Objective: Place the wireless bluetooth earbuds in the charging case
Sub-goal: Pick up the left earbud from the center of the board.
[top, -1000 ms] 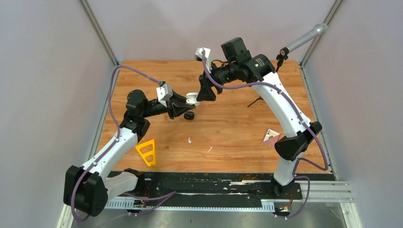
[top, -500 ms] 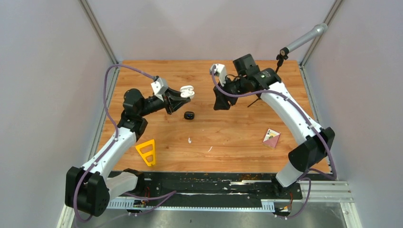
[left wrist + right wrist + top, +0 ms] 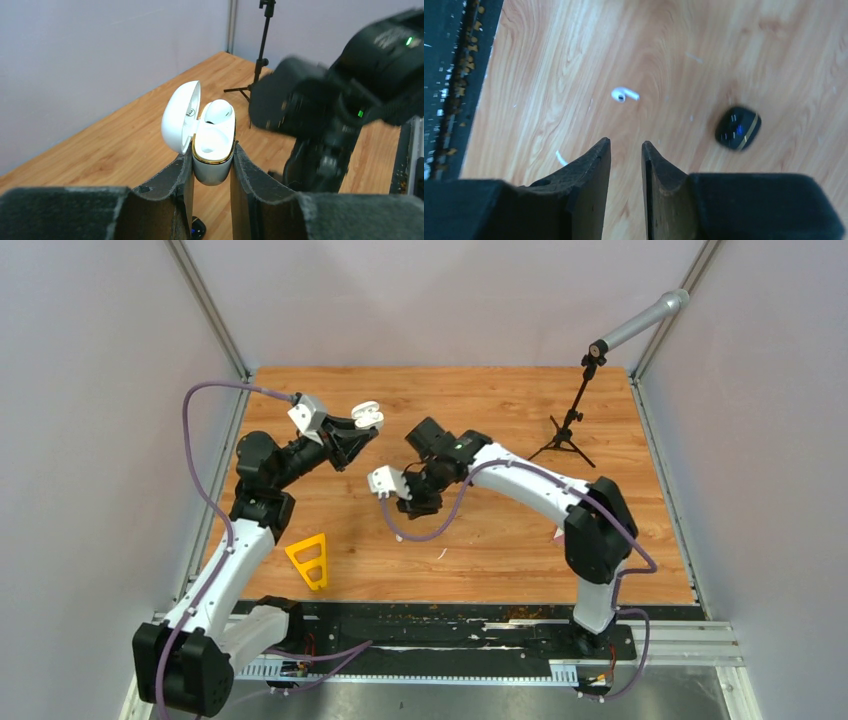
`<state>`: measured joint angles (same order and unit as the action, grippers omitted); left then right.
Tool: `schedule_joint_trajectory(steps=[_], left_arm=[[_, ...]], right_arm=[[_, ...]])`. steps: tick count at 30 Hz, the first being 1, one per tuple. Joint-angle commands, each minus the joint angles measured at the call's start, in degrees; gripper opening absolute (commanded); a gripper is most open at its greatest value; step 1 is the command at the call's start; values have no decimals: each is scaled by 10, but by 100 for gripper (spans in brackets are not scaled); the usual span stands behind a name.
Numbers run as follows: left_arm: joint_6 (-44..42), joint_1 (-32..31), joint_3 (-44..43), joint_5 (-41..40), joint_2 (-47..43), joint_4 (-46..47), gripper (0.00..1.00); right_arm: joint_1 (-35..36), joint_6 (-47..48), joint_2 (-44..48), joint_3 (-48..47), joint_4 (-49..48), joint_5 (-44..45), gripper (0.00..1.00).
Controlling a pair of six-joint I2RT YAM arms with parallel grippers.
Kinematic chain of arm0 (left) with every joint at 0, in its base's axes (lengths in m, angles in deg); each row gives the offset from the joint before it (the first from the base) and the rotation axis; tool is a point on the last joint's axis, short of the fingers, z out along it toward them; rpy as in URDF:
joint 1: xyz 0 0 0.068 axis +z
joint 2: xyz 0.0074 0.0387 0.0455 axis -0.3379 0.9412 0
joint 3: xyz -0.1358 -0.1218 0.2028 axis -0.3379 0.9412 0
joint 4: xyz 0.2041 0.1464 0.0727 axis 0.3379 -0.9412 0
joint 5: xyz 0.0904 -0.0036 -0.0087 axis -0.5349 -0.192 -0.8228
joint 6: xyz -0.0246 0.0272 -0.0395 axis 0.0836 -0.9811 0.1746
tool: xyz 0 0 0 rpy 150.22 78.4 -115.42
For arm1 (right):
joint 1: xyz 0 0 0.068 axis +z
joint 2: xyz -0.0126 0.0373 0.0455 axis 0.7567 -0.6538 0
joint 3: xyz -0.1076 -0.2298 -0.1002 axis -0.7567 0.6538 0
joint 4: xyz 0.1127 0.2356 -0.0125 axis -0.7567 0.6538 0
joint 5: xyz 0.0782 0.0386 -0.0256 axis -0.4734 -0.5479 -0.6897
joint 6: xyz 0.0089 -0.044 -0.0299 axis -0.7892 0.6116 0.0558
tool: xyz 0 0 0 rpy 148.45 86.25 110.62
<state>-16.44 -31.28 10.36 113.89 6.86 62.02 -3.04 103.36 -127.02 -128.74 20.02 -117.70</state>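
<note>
Swung down from the far side, the right arm now hangs low over the middle of the tabletop (image 3: pixel 500 540), while the left arm has drawn its load back toward its own side.

Nearest the bases, a yellow triangle (image 3: pixel 308 560) lies flat and plays no part. Just beyond it, in the right wrist view, a thin white sliver (image 3: pixel 560 158) sits beside one white earbud (image 3: pixel 625 94), which lies loose on the wood. The right pincer (image 3: pixel 625 145) points down above that patch. Its fingers stand almost pressed together with a narrow gap between them, and nothing is in the gap. The earbud is ahead of the tips and untouched. A black case (image 3: pixel 738 128) rests on the wood off to one side, and it looks closed.

Farther on, the left pincer (image 3: pixel 211 152) pinches the white charging case (image 3: pixel 214 140) by its lower body and holds it upright in the air. The lid (image 3: pixel 180 117) is swung open, and the wells look bare, though glare makes that uncertain. At the far edge stands a microphone stand (image 3: pixel 568 430).

By my judgement the task is early. A case is opened and presented, but no earbud is seated. The white one is not yet picked up, and the other earbuds are not in view.
</note>
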Motion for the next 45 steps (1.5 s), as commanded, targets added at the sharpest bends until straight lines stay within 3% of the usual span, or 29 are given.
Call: schedule_joint_trajectory(steps=[1,7,21,28,45], left_arm=[[4,6,-30,-14,-27,-11,0],[7,10,-23,-18,-43,-14,0],[8,12,-14,-16,-49,-12,0],[11,12,-12,-17,-45,-10,0],[17,12,-14,-14,-36,-4,0]], right_arm=[[38,127,-63,-27,-45,5,30],[59,217,-126,-58,-12,-2,39],[86,282,-193,-98,50,29,33],[85,285,-197,-107,81,40,34],[86,286,-218,-116,46,30,33]])
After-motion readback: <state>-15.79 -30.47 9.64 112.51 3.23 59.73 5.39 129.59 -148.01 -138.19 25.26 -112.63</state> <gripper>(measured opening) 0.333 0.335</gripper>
